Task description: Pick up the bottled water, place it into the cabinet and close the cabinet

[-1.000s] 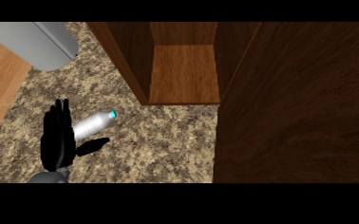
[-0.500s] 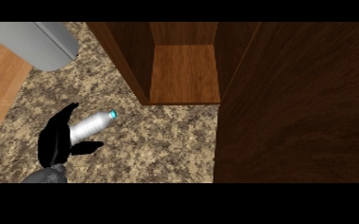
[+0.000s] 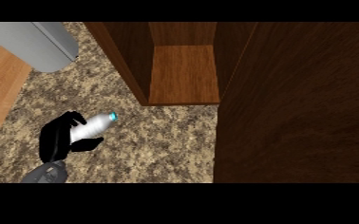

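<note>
Head view: the left hand [image 3: 57, 140] is curled round the bottled water [image 3: 92, 126], cap pointing toward the open cabinet [image 3: 184, 73], above the granite counter [image 3: 161, 142] near its left edge. The cabinet shelf holds nothing. The bottle could clip the cabinet's side panel if swung in low.

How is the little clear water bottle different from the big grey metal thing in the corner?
The clear water bottle with the blue cap is small and slim; the grey metal object is much bigger and runs out of view. The bottle is held in the black left hand, tilted with its cap toward the open wooden cabinet; the grey object touches no hand. Both show over the speckled stone counter.
</note>
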`<action>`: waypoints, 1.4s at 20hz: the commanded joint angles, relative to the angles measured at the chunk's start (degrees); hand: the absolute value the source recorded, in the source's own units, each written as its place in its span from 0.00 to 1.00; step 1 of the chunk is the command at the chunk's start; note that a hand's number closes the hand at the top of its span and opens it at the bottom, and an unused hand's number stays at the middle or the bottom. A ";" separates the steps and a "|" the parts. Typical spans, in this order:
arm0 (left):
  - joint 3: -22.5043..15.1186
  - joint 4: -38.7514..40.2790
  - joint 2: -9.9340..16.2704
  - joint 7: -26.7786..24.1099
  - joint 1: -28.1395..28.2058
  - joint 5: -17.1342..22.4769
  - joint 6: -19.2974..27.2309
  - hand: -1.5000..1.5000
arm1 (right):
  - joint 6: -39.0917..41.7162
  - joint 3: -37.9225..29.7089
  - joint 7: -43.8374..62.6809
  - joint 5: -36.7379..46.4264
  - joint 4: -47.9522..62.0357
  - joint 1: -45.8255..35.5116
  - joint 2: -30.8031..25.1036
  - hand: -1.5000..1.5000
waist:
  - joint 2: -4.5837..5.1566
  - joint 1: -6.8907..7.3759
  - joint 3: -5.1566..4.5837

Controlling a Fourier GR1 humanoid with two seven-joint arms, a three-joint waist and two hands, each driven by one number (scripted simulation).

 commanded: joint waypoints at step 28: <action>-7.27 -42.26 -22.07 -13.19 0.89 51.62 -35.86 1.00 | -2.05 -1.77 5.48 -4.69 -7.47 -1.42 -0.16 0.00 | 0.09 0.86 -0.37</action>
